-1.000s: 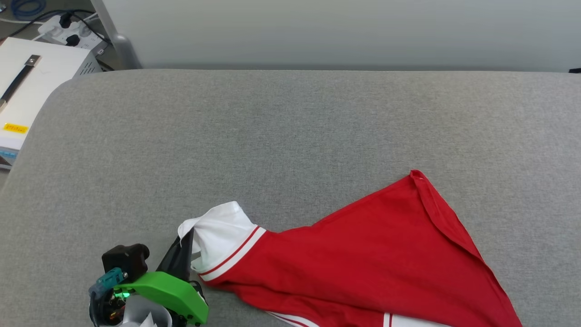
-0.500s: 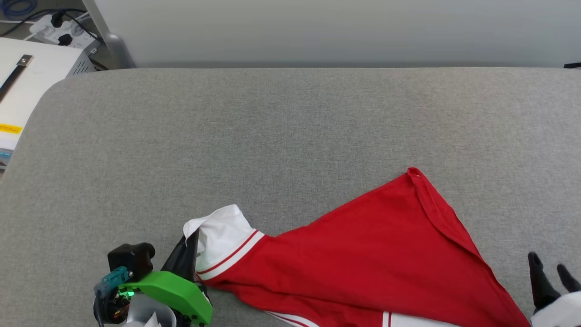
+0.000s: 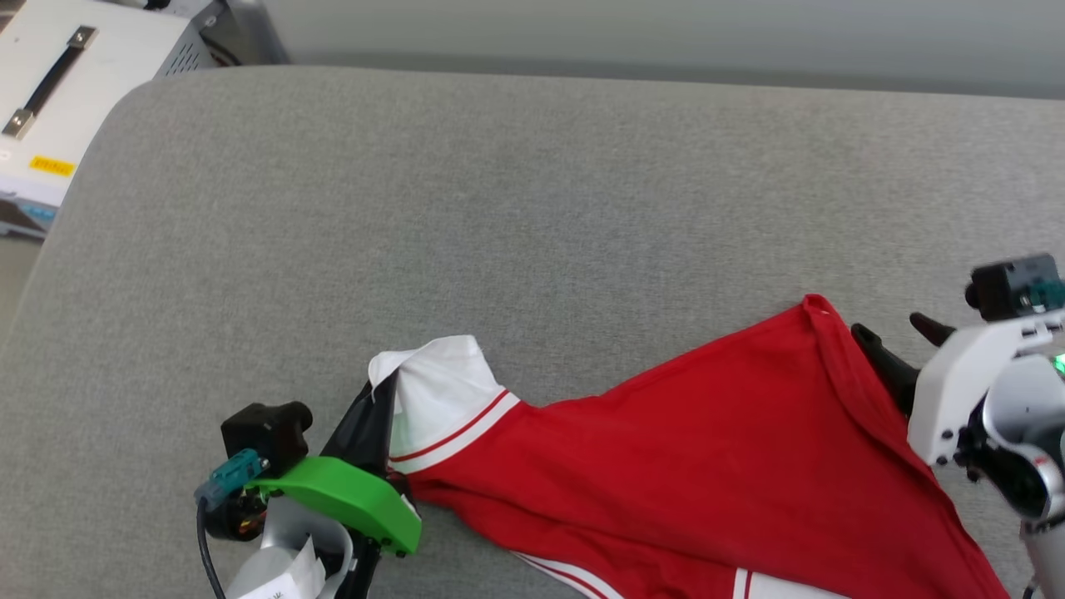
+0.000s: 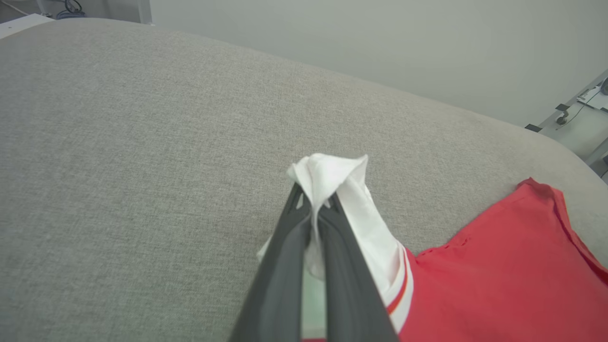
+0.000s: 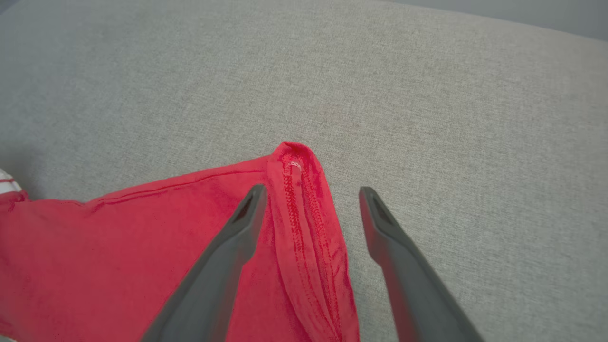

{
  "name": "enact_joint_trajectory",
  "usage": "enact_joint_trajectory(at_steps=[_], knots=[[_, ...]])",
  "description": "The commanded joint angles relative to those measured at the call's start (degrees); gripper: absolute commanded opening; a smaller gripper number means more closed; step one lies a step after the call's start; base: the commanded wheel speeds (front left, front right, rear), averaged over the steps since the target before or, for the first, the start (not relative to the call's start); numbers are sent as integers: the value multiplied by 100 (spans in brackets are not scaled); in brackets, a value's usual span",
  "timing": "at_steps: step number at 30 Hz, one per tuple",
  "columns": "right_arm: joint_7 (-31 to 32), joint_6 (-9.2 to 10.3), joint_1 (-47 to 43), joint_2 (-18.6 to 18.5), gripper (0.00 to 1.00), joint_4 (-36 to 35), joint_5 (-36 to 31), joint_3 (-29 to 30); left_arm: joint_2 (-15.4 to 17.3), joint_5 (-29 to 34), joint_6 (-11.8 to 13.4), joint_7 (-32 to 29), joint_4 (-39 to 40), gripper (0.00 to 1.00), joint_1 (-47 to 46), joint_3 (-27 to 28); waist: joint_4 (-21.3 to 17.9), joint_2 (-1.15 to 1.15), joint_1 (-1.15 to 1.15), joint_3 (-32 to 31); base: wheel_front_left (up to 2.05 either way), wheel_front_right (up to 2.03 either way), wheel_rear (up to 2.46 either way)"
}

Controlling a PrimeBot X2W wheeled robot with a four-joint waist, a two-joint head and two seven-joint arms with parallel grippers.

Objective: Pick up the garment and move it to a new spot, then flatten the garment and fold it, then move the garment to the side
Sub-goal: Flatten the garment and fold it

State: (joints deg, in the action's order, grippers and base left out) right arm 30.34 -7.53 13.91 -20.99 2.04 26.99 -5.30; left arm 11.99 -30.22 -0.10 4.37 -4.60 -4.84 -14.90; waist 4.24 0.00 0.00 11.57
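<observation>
The red garment (image 3: 707,466) lies spread across the lower right of the head view, on a grey padded table (image 3: 499,208). At lower left, the left gripper (image 4: 313,205) is pinched tight on its white sleeve (image 3: 437,391), the cuff raised into a peak. At the right edge, the right gripper (image 5: 312,191) is spread wide, one finger over red cloth, the other over bare grey, the garment's hemmed corner (image 5: 294,161) between them. A white case (image 3: 75,83) sits at upper left.

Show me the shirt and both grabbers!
garment (image 3: 707,466), head view, middle of its red body.
left gripper (image 4: 316,200), left wrist view, between its shut fingertips.
right gripper (image 5: 312,190), right wrist view, between its open fingertips.
</observation>
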Motion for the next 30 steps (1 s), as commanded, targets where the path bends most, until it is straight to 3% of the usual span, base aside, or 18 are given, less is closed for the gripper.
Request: enact_joint_trajectory(at_steps=[1, 7, 14, 21, 22, 23, 24, 30], knots=[[277, 4, 276, -150, 100, 53, 100, -161, -60, 35, -34, 69, 41, 0, -124, -20, 203, 0, 0, 217, 0, 0, 0], [1418, 4, 1057, -543, 100, 550, 238, -684, -160, 43, -85, 149, 140, 0, -297, -126, 442, 0, 0, 502, 0, 0, 0], [1740, 4, 1657, -659, 100, 1331, 331, -1192, -237, 16, -130, 248, 153, 0, -459, -181, 577, 0, 0, 828, 0, 0, 0], [2142, 4, 1681, -687, 100, 2190, 641, -1728, -242, 5, -129, 306, 65, 0, -535, -192, 569, 0, 0, 923, 0, 0, 0], [2216, 4, 1665, -681, 44, 2248, 683, -1782, -239, 1, -128, 310, 53, 0, -538, -190, 561, 0, 0, 916, 0, 0, 0], [2282, 4, 1651, -656, 8, 2290, 756, -1828, -233, -3, -128, 315, 41, 0, -541, -188, 549, 0, 0, 905, 0, 0, 0], [2356, 4, 1643, -650, 0, 2327, 804, -1865, -228, -7, -128, 318, 33, 0, -544, -186, 538, 0, 0, 892, 0, 0, 0], [2146, 4, 1999, -696, 0, 2201, 1140, -2115, -119, -43, -87, 315, 3, 0, -514, -130, 340, 0, 0, 592, 0, 0, 0]])
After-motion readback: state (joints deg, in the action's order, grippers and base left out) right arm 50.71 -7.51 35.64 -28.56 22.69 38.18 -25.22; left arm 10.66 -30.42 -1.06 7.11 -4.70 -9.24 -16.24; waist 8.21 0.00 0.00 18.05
